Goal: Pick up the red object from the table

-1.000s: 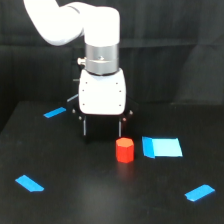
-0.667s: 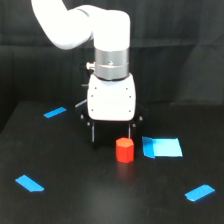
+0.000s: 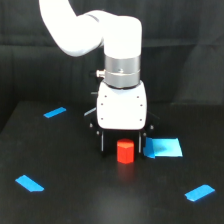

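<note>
The red object (image 3: 125,152) is a small red-orange block standing upright on the black table (image 3: 100,200), just right of the middle of the exterior view. My gripper (image 3: 123,145) hangs from the white arm directly over it, with one dark finger (image 3: 102,141) left of the block and the other at its right. The jaws are open and straddle the block with a gap on each side. The block's top is just below the white gripper body; none of it is hidden by the gripper.
A large blue tape patch (image 3: 163,147) lies right beside the block on the exterior view's right. Smaller blue strips lie at the back left (image 3: 55,112), front left (image 3: 29,183) and front right (image 3: 199,192). A black curtain hangs behind the table.
The arm has moved toward the camera and to the exterior view's right, bringing the open gripper from behind the red block to around it. The block has not moved.
</note>
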Controlling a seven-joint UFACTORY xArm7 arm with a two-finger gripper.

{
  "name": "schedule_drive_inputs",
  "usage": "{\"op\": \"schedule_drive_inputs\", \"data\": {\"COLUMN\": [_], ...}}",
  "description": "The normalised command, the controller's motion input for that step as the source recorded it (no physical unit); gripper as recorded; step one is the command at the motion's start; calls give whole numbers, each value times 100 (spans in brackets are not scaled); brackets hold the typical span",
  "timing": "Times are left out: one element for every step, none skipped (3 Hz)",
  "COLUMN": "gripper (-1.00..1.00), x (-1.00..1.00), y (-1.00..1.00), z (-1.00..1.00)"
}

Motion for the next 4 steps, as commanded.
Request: {"op": "schedule_drive_inputs", "data": {"gripper": [91, 60, 75, 68], "x": [20, 16, 10, 1], "y": [0, 9, 6, 0], "z": [0, -1, 1, 3]}}
